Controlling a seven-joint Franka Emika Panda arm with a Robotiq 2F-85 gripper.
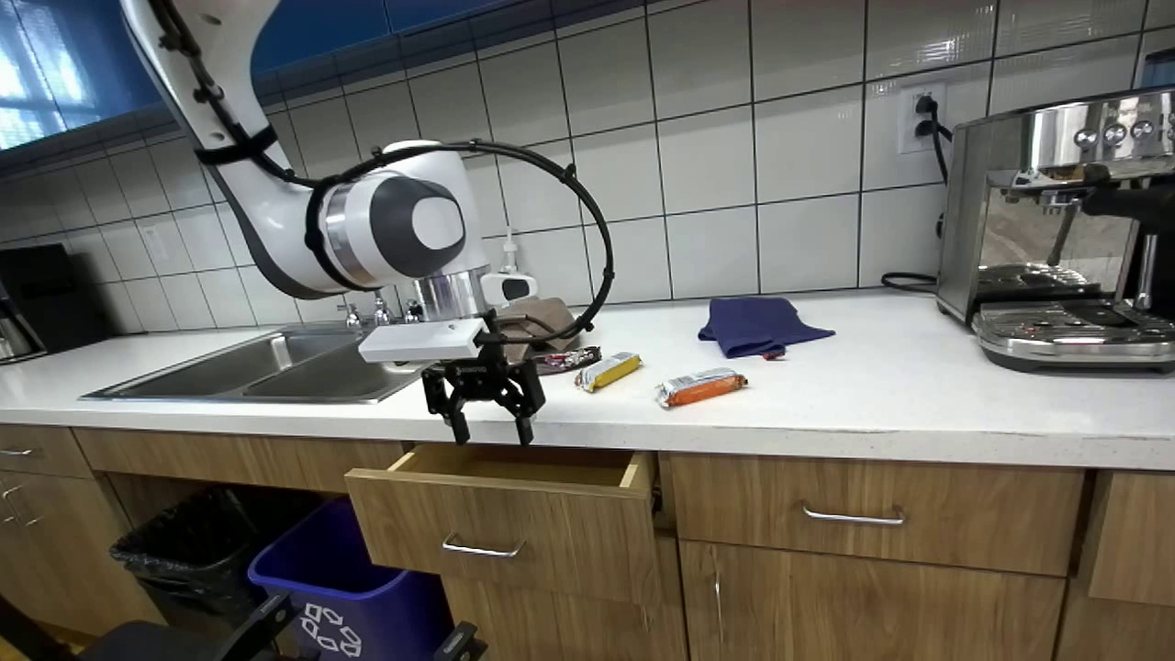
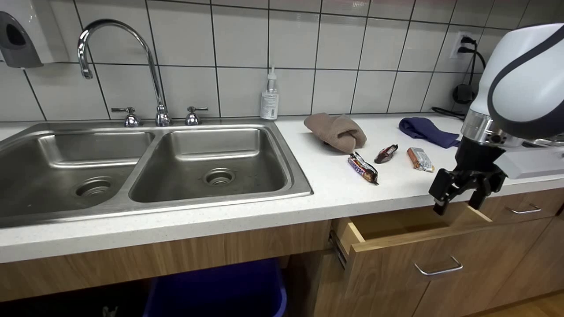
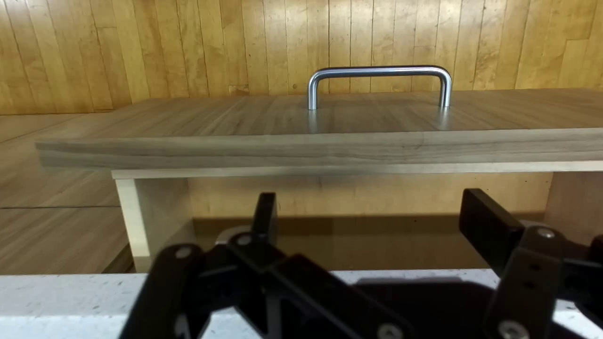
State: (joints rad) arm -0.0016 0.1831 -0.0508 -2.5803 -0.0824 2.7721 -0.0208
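Observation:
My gripper (image 1: 493,433) is black, points down and is open with nothing between its fingers. It hangs above the opening of a pulled-out wooden drawer (image 1: 505,532), at the counter's front edge. An exterior view also shows the gripper (image 2: 457,206) over the drawer (image 2: 396,268). In the wrist view the spread fingers (image 3: 370,214) frame the drawer's interior (image 3: 377,193), whose visible part holds nothing. The drawer's metal handle (image 3: 379,71) lies beyond the fingers. On the counter behind are a yellow wrapped bar (image 1: 608,372), an orange-and-silver bar (image 1: 702,388) and a dark-wrapped bar (image 2: 363,168).
A brown cloth (image 2: 337,131) and a dark blue cloth (image 1: 757,326) lie on the white counter (image 1: 900,386). A double sink (image 2: 145,193) and a soap bottle (image 2: 269,99) are beside them. An espresso machine (image 1: 1074,229) stands farther along. A blue bin (image 1: 358,588) stands below.

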